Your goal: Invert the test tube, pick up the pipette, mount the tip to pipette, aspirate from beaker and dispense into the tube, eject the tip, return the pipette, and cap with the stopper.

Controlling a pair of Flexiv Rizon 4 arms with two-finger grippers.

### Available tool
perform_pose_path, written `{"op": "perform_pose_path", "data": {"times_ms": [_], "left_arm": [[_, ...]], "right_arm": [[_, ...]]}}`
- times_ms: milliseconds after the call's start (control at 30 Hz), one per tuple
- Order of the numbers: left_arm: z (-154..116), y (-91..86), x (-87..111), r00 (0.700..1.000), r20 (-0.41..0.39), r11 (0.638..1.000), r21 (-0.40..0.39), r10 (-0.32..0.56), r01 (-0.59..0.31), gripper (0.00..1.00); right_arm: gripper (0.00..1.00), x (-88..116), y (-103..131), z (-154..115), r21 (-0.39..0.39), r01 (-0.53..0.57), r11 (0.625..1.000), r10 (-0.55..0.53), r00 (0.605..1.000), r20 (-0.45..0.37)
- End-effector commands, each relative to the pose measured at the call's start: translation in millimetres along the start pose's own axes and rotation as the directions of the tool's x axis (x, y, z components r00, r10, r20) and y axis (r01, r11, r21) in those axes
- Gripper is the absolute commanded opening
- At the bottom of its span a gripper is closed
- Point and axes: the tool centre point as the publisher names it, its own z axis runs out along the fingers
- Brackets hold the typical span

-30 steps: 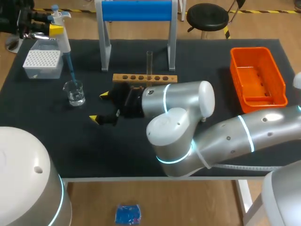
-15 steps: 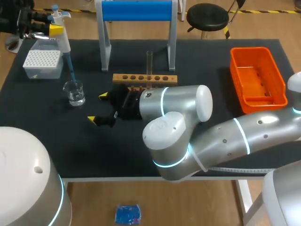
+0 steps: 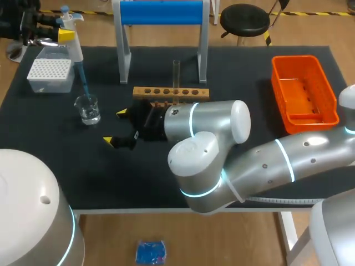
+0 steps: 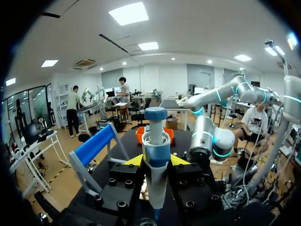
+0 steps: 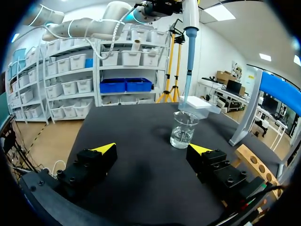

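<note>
**Black-topped table fills the frame**

A wide rectangular table with a matte black top (image 3: 83, 166) spans the head view almost from side to side. Its pale front rim and one white leg show below. Soft, even light falls across it.

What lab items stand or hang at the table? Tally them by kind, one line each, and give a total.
pipette: 1
beaker: 1
test tube: 1
tip box: 1
wooden rack: 1
orange bin: 1
blue stand: 1
Total: 7
</note>
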Motion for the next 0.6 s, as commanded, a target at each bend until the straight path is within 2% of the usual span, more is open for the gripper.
{"op": "perform_pose_path", "data": {"times_ms": [33,333,600], "left_arm": [[-0.5,0.2,-0.9,1.0,-0.002,1.0,0.001,0.002,-0.002,0.0],[-0.5,0.2,-0.9,1.0,-0.002,1.0,0.001,0.002,-0.002,0.0],[-0.6,7.5,-4.7,1.0,0.007,1.0,0.004,-0.001,0.001,0.0]], "right_arm": [[1.0,0.6,1.1,1.2,0.006,0.001,1.0,-0.001,1.0,0.002],[1.0,0.6,1.1,1.2,0.006,0.001,1.0,-0.001,1.0,0.002],[1.0,0.6,1.1,1.2,0.006,0.001,1.0,-0.001,1.0,0.002]]}}
